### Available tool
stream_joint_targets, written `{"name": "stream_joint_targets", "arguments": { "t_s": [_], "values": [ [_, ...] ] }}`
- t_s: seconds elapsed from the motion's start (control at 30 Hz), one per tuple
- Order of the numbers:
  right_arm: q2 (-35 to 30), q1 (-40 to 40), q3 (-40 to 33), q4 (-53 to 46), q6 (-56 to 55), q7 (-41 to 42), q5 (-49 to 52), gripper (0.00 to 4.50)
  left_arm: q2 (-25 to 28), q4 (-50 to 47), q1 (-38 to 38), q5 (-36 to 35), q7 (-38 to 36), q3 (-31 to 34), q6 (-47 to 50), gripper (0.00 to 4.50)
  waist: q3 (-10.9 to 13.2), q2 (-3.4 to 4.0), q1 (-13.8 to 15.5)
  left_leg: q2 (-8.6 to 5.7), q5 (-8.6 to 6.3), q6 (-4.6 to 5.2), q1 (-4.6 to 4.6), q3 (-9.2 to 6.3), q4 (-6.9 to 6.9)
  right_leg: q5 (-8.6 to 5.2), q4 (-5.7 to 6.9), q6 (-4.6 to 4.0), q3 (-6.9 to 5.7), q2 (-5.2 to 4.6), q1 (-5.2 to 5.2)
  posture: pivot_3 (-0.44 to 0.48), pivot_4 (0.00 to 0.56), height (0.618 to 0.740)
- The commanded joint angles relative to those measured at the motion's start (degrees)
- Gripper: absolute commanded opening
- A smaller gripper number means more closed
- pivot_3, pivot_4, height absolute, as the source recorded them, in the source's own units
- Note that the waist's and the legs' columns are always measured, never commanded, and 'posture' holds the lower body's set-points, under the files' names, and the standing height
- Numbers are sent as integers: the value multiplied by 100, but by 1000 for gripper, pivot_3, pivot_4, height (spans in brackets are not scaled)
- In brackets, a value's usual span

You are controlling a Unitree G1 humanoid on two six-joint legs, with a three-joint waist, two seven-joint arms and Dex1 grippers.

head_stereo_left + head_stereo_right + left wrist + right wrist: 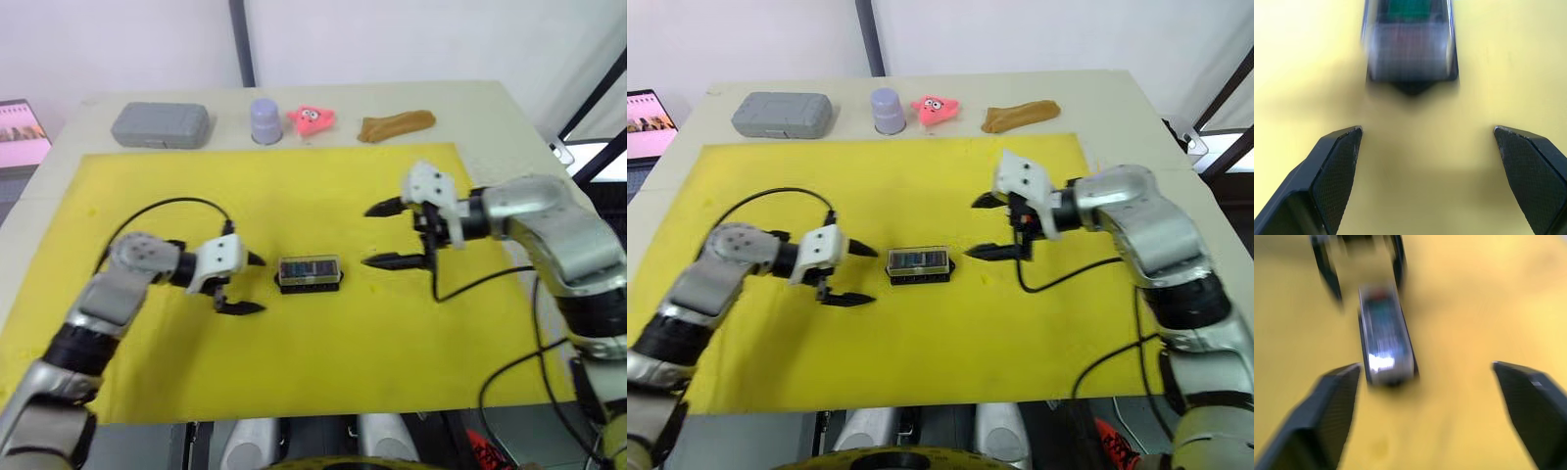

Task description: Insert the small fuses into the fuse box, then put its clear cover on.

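- Left gripper (pixel 247 284): fingers spread wide, holding nothing, fuse box (pixel 310 273) just beyond its tips.
- Fuse box: between both grippers on the yellow mat (pixel 323 382), clear cover (pixel 1409 46) seemingly already seated, coloured fuses (pixel 308 266) beneath it.
- Handling: likely light, rigid, slick; best pinched across the long sides.
- Right gripper (pixel 387 235): wide open, empty, the box near its lower finger.

Fuse box (pixel 1385 340) on yellow mat (pixel 1464 308), right fingers (pixel 1327 411) spread apart

Grey case (pixel 160 124), lilac cup (pixel 265 120), yellow mat (pixel 147 186)
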Motion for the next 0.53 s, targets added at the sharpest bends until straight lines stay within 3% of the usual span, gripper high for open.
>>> {"name": "stream_joint_targets", "arguments": {
  "t_s": [0.03,0.27,0.4,0.53],
  "values": [
    [-346,84,-291,27,-601,342,-111,4471,302,-864,183,-792,139,908,802,4500,5,-2,36,0,0,0,0,0,4,0,0,0,0,-1,3,0,150,731],
    [-1176,321,-661,547,-1431,952,-246,4471,1231,-2195,1276,-1819,392,2742,2745,4500,20,7,23,-3,-7,10,-4,1,7,0,-14,2,-1,-8,9,0,150,731],
    [-1448,369,-874,802,-1606,1167,-226,4471,1417,-2567,2084,-2200,234,3899,3346,4500,35,28,21,1,-5,7,-3,2,3,0,-14,0,0,-5,6,0,150,731],
    [-1635,476,-1019,947,-1722,1239,-298,4471,1401,-2672,2599,-2343,213,4607,3555,4500,38,31,34,1,-5,6,-3,2,2,-1,-16,0,-1,-8,9,0,150,731]
  ]
}}
